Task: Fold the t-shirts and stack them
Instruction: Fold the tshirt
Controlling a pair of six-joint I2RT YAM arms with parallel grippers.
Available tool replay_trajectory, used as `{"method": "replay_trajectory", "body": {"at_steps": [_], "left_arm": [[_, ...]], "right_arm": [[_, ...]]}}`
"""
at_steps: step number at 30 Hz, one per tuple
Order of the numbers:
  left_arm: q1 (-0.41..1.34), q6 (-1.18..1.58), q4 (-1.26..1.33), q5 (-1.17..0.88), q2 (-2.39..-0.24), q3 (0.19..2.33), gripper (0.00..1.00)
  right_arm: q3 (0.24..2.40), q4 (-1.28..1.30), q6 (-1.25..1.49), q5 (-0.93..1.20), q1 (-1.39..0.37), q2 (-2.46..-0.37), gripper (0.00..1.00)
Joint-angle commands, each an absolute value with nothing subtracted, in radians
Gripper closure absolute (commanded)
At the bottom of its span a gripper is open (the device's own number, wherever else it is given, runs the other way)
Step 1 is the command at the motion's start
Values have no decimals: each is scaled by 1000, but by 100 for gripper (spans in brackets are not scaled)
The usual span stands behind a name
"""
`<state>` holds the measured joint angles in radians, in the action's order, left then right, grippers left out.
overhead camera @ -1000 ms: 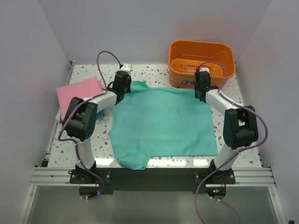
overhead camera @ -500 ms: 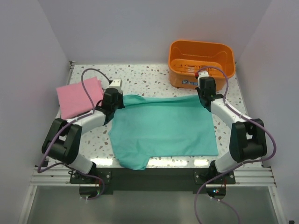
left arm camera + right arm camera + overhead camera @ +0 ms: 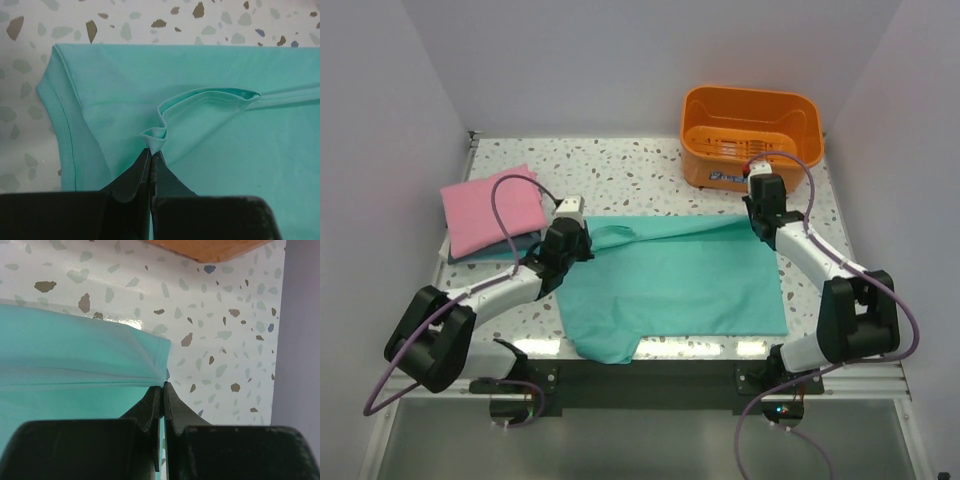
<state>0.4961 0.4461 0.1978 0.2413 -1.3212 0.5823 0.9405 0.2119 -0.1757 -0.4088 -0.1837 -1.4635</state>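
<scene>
Pulling the far edge of the green shirt [image 3: 670, 285] closer to the near side than a second ago, doubling the cloth back over itself across the middle of the speckled table [image 3: 640, 165]. Letting one near-left corner droop past the table's near edge. Pinching a small pucker of cloth at a sleeve's hem with the left gripper [image 3: 151, 150], jaws pressed tight together on it. Clamping the far right corner with the right gripper [image 3: 163, 386], jaws likewise closed on the hem. Leaving the folded pink shirt [image 3: 490, 208] lying at the left on a darker blue shirt [image 3: 525, 243]. Passing just in front of the orange basket [image 3: 720, 170] standing at the far right.
</scene>
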Motion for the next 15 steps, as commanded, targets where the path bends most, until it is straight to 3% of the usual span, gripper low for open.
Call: {"method": "replay_trajectory", "body": {"at_steps": [1, 4, 5, 6, 9, 10, 11, 12, 14, 15], "left_arm": [[525, 541, 134, 319, -1308, 549, 100], [525, 606, 24, 360, -1298, 552, 98], [526, 615, 3, 356, -1280, 551, 82], [528, 620, -32, 351, -1267, 551, 73], [549, 640, -107, 315, -1195, 526, 55], [558, 650, -136, 307, -1171, 517, 47], [571, 658, -147, 279, -1120, 497, 25], [577, 670, -178, 275, -1094, 491, 17], [580, 678, -205, 259, -1013, 498, 12], [583, 678, -240, 255, -988, 511, 7]], "right_arm": [[920, 279, -120, -431, -181, -1407, 99], [890, 342, -54, -474, -181, -1369, 93], [882, 363, -19, -489, -181, -1359, 86], [873, 402, -8, -497, -181, -1350, 77], [839, 475, 55, -521, -181, -1296, 56], [827, 471, 73, -550, -183, -1280, 37], [824, 472, 98, -537, -181, -1232, 30], [822, 477, 106, -522, -183, -1209, 22], [850, 494, 115, -486, -181, -1149, 1], [867, 529, 120, -479, -181, -1137, 2]]}}
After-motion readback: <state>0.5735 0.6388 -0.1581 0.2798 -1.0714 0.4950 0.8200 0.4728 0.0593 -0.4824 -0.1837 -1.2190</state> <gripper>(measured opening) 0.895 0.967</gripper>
